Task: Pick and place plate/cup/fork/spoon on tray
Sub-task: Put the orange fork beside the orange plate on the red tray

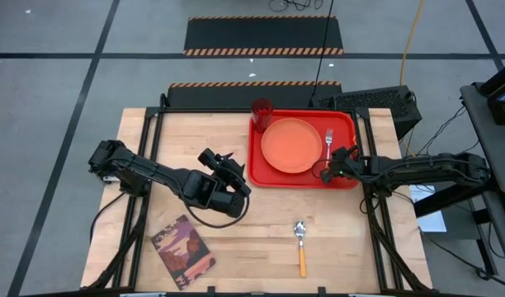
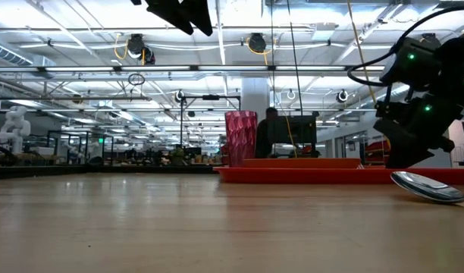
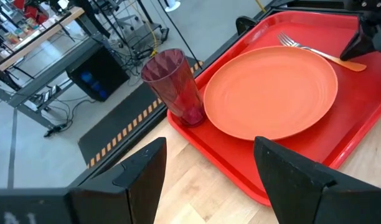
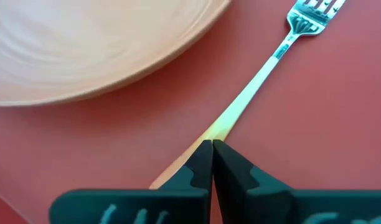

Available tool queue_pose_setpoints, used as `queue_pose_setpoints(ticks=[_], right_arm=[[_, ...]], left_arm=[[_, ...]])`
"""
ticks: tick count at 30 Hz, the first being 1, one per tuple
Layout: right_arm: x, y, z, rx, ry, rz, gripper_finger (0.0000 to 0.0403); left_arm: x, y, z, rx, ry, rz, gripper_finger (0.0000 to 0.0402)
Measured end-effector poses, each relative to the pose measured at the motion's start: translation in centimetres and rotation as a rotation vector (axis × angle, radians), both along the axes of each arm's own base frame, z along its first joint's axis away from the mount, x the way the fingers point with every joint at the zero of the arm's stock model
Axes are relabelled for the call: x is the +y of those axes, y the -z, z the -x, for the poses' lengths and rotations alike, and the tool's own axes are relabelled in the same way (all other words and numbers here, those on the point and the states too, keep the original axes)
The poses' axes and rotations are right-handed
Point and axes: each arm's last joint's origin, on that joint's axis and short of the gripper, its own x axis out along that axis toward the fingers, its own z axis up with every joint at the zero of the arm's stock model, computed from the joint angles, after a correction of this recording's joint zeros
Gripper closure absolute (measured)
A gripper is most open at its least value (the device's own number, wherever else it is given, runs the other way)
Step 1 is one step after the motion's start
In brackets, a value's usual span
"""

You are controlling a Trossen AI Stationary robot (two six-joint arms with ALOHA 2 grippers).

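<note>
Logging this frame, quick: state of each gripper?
Left gripper: open, empty, near the tray.
Right gripper: shut on the fork handle.

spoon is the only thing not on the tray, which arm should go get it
Probably the left. The spoon lies on bare wood; the left gripper hangs open and empty, while the right gripper is over the tray, closed on the fork.

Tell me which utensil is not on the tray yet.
The spoon: it lies on the bare wood, while the fork lies on the tray beside the plate.
</note>
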Motion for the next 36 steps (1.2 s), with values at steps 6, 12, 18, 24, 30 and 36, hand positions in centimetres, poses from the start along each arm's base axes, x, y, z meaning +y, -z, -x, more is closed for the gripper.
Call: queue_pose_setpoints(ticks=[6, 12, 18, 24, 30, 36], right_arm=[[0.3, -0.1, -0.2, -0.039, -0.008, -0.036, 0.0399], [1.0, -0.2, -0.4, -0.079, -0.035, -0.109, 0.0399], [1.3, -0.1, -0.1, -0.048, -0.035, -0.096, 0.0399], [1.4, 0.1, 0.2, -0.005, -0.032, -0.098, 0.0399], [1.4, 0.1, 0.2, -0.004, -0.035, -0.096, 0.0399], [1.4, 0.1, 0.2, -0.013, -0.035, -0.097, 0.0399]], left_arm=[[-0.1, 0.1, 0.0, 0.010, 0.011, 0.013, 0.0158], [-0.1, 0.1, 0.0, 0.011, 0.011, 0.013, 0.0158], [-0.1, 0.1, 0.0, 0.017, 0.014, 0.009, 0.0158], [0.0, 0.1, 0.0, 0.020, 0.015, 0.007, 0.0158], [0.0, 0.1, 0.0, 0.018, 0.014, 0.008, 0.0158], [-0.1, 0.1, 0.0, 0.017, 0.016, 0.009, 0.0158]])
